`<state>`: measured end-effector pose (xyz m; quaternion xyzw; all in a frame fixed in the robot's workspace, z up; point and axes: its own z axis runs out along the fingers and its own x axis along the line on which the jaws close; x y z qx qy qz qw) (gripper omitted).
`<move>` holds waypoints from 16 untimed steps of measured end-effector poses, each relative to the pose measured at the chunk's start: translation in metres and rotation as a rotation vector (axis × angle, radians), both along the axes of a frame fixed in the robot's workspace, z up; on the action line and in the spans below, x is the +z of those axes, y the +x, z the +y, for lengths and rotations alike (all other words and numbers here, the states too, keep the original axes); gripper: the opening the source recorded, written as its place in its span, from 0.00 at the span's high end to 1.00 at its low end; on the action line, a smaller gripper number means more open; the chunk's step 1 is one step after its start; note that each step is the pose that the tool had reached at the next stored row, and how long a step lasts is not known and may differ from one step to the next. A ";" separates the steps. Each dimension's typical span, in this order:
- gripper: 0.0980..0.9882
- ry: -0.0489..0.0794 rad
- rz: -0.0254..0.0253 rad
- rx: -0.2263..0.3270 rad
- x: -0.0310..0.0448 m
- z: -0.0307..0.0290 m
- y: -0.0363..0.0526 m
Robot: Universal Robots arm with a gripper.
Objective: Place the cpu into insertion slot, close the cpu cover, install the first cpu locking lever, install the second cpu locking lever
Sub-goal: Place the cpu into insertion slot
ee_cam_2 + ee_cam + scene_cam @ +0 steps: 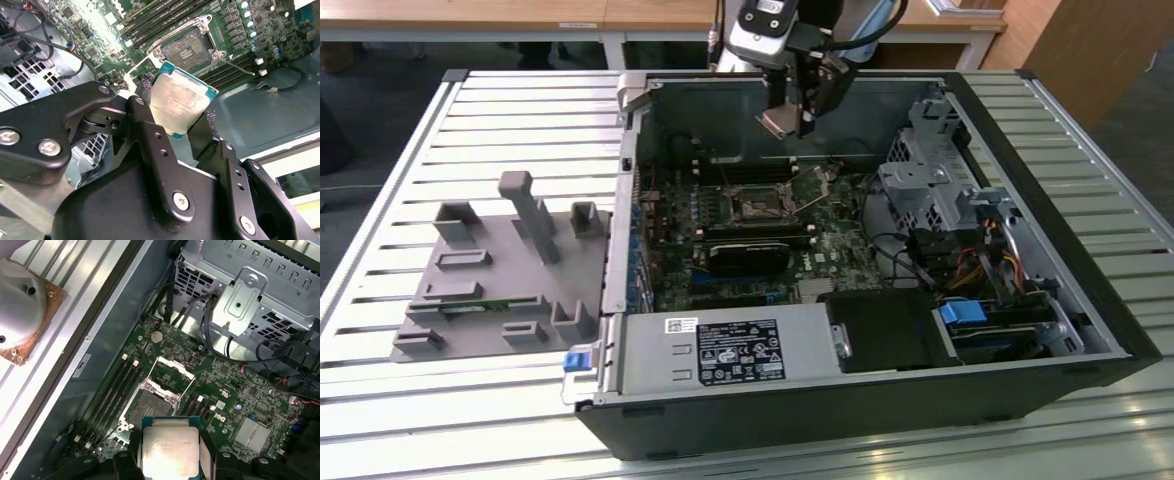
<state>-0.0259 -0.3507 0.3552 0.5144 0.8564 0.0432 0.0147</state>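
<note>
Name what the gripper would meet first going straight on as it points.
Likely the square dark-centred insertion slot on the green circuit board, straight ahead of the gripper and its silver-tan square cpu; depth unclear.

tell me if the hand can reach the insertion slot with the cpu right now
Probably yes: the hand holds the cpu over the open case, the insertion slot lies uncovered, nothing between them.

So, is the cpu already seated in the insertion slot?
No, in the second wrist view the gripper holds the cpu above the board, apart from the bare insertion slot.
</note>
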 end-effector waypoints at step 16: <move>0.50 0.000 0.0001 -0.114 -0.0004 0.0000 0.0000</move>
